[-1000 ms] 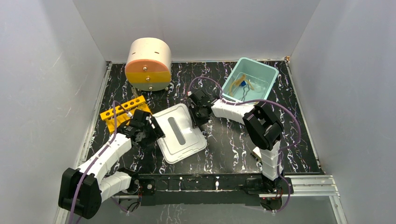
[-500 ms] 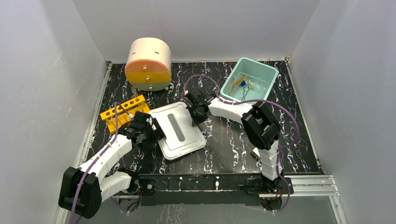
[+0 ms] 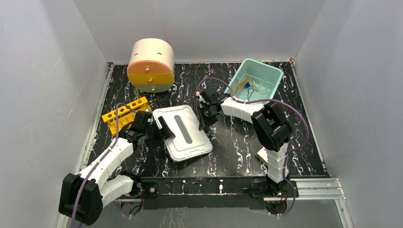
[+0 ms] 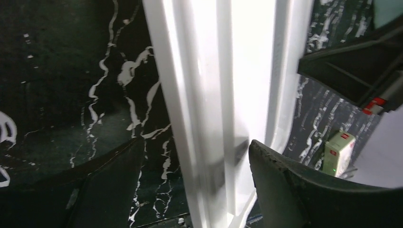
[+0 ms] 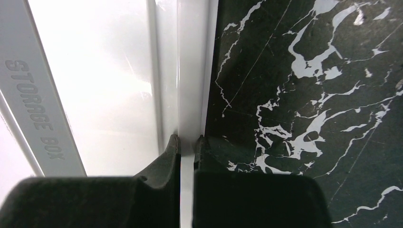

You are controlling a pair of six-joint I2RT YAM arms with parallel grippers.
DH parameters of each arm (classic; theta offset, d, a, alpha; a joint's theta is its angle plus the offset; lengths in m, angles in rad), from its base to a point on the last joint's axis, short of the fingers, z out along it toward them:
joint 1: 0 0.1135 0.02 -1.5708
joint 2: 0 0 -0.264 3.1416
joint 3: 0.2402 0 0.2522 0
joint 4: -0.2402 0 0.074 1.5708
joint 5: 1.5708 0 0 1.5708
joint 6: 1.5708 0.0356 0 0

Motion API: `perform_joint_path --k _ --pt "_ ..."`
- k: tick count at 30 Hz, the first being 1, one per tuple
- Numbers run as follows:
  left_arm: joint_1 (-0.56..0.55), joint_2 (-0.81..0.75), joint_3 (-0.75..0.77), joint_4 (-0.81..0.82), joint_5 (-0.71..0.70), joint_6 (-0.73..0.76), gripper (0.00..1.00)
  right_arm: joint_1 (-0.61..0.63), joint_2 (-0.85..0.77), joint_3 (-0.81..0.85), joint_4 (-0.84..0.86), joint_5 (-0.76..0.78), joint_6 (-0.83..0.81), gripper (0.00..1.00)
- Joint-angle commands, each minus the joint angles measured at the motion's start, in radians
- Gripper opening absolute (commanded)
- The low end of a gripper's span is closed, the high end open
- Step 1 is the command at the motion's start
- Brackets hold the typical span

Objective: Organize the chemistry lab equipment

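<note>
From the overhead camera I have the white storage-box lid (image 3: pixel 192 142) over the black marbled counter (image 3: pixel 233 147), between my two arms; I cannot tell whether it rests flat or is lifted a little. My right gripper (image 5: pixel 187 142) is at the lid's right edge, and the wrist view shows its jaws pinching the raised rim, with STORAGE BOX readable on the lid's strip. My left gripper (image 4: pixel 195 147) is at the opposite edge. Its jaws are spread and straddle the rim, with a clear gap on the counter side. The small loose items (image 3: pixel 249 88) sit in the teal bin (image 3: pixel 263 64) at the far right, an amber rubber hose (image 3: pixel 241 84) and a blue-tipped piece (image 3: pixel 247 85) among them. The orange-yellow holed rack (image 3: pixel 121 114) lies on the counter just left of my left gripper, nearer to me than the round drawer unit (image 3: pixel 150 66) at the back
</note>
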Motion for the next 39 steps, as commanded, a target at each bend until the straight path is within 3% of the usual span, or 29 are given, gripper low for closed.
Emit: perform_joint_path --k 1,5,10,13,16,24,31,39 --pt "0.001 -0.044 0.043 0.056 0.108 0.011 0.75 -0.01 -0.05 -0.024 0.041 -0.097 0.042 0.0" --pt "0.004 -0.055 0.072 0.089 0.151 -0.007 0.55 -0.026 -0.06 -0.039 0.073 -0.126 0.075 0.0" --pt "0.006 -0.054 0.113 0.088 0.156 -0.024 0.21 -0.045 -0.089 -0.061 0.108 -0.132 0.092 0.0" --pt "0.005 -0.056 0.13 0.084 0.144 -0.03 0.02 -0.049 -0.121 -0.067 0.119 -0.123 0.08 0.11" --pt "0.006 -0.062 0.154 0.08 0.143 -0.032 0.0 -0.061 -0.161 -0.055 0.107 -0.089 0.07 0.27" --pt "0.007 -0.046 0.307 0.001 0.136 0.064 0.0 -0.125 -0.31 0.039 0.009 0.107 0.039 0.54" --pt "0.007 -0.015 0.45 -0.022 0.163 0.137 0.0 -0.231 -0.405 0.113 -0.05 0.237 0.046 0.62" --pt "0.007 0.062 0.595 -0.062 0.142 0.166 0.0 -0.252 -0.214 0.31 -0.246 0.467 0.134 0.69"
